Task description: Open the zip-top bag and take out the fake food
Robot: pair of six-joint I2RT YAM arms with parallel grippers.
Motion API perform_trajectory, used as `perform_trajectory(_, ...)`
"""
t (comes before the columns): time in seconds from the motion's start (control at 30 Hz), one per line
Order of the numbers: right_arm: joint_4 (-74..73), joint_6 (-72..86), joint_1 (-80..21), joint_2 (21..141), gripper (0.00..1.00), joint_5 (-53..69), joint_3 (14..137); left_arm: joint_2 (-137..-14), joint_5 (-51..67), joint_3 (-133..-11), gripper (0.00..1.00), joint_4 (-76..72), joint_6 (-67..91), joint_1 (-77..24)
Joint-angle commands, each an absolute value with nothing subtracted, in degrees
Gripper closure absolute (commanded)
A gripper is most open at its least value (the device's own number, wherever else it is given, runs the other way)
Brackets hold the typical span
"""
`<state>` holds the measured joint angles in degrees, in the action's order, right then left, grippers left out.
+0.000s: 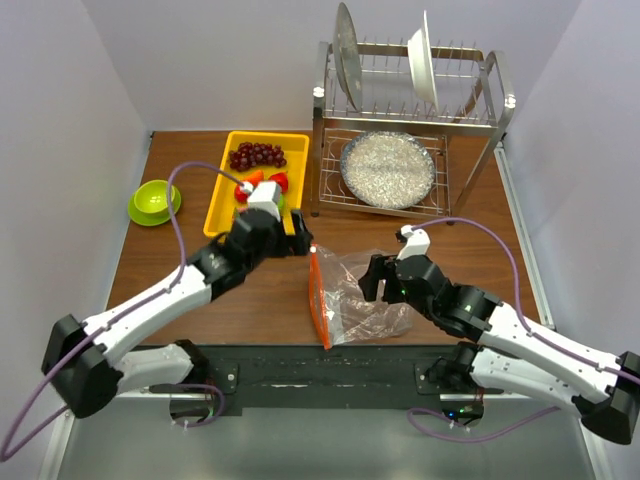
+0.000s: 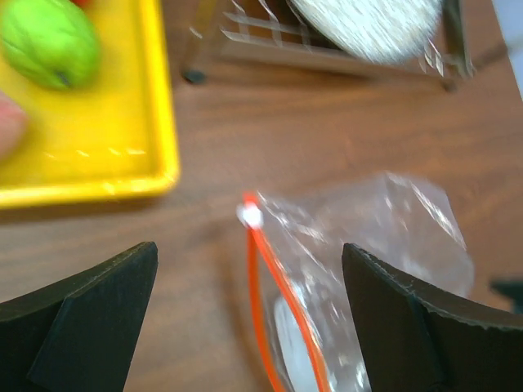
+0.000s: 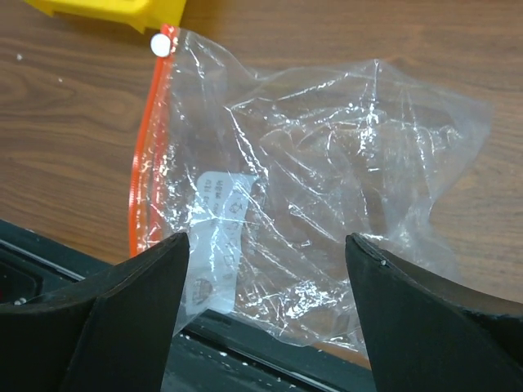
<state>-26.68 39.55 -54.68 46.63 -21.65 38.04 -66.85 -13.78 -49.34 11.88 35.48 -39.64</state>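
At the table's [image 1: 250, 300] 6 o'clock edge, with the zip-top bag [image 1: 355, 295] lying apparently empty and the fake food [image 1: 258, 157] in the yellow tray [image 1: 222, 190] at its 11 o'clock, draw left gripper [image 1: 299, 242] back from the tray and shift right gripper [image 1: 371, 281] only a little, both spread wide on nothing.

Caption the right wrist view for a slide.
Open right pincer over a crumpled clear bag on the wooden table.

My left wrist view is soft: the green round toy fruit [image 2: 51, 42] is clipped by the top edge, a pink blur [image 2: 10, 122] at the left edge may be the peach, and the clear crinkly zip-top bag [image 2: 359, 245] runs off the bottom.
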Motion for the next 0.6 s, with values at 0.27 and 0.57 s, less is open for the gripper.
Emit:
perform_trajectory(0.27,-28.2,40.4,-54.5,37.8,0.18,-27.5,35.4,-59.5,-23.5,-41.8,0.00,10.3,42.4,-56.2)
perform_trajectory(0.57,-28.7,41.4,-54.6,37.6,0.16,-30.8,34.3,-54.1,-25.4,-37.4,0.00,5.8,38.0,-56.2)
